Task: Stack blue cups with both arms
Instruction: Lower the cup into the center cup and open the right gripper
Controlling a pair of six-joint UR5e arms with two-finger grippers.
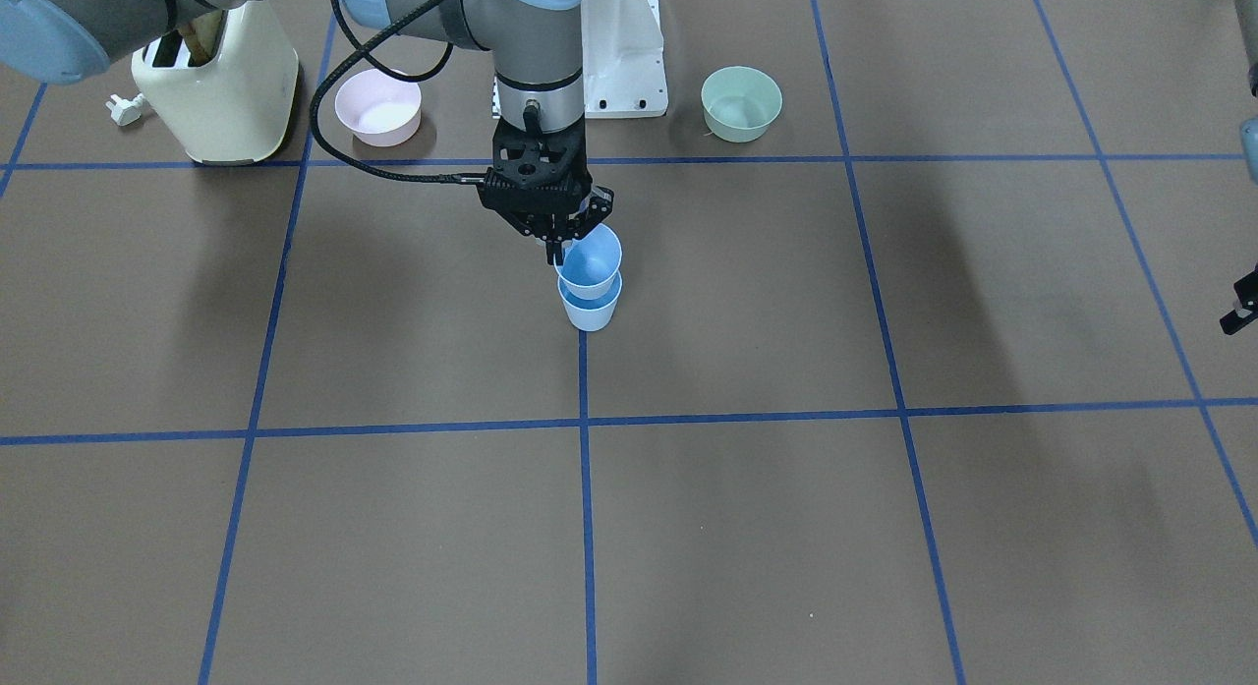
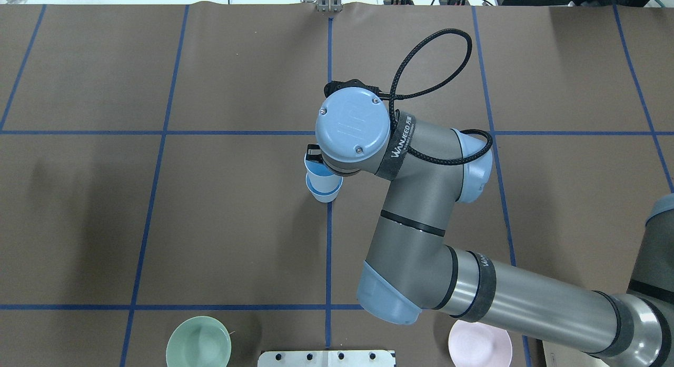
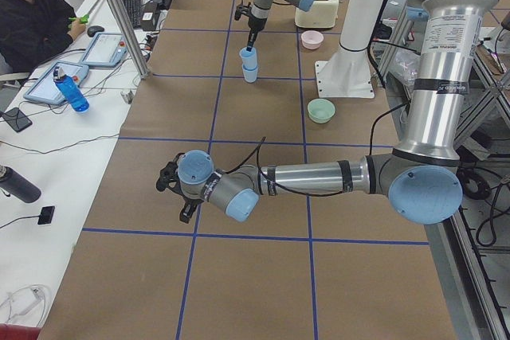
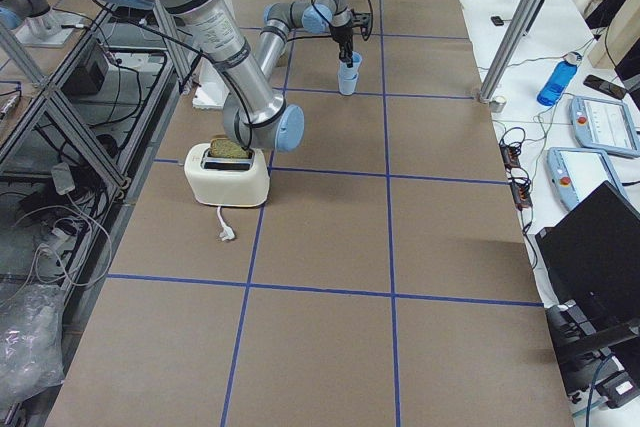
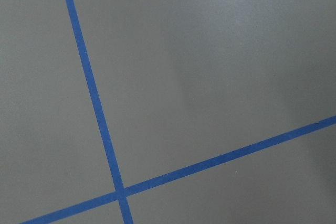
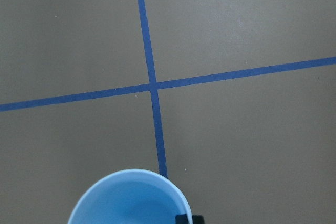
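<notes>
Two light-blue cups stand near the table's middle, on a blue tape line. The upper cup [image 1: 591, 260] sits partly nested in the lower cup [image 1: 590, 312], which rests on the table. My right gripper [image 1: 562, 245] hangs straight down and is shut on the upper cup's rim on the toaster's side. In the right wrist view the cup's mouth [image 6: 128, 199] fills the bottom edge, with one fingertip [image 6: 184, 219] at its rim. The stack also shows from overhead [image 2: 324, 184]. My left gripper [image 1: 1240, 310] hovers far off at the table's end; its jaws are not clear.
A cream toaster [image 1: 218, 85] with toast and a loose plug, a pink bowl [image 1: 378, 107], the white pedestal [image 1: 624, 61] and a mint-green bowl [image 1: 741, 102] stand along the robot's side. An operator [image 3: 32, 13] sits at a side desk.
</notes>
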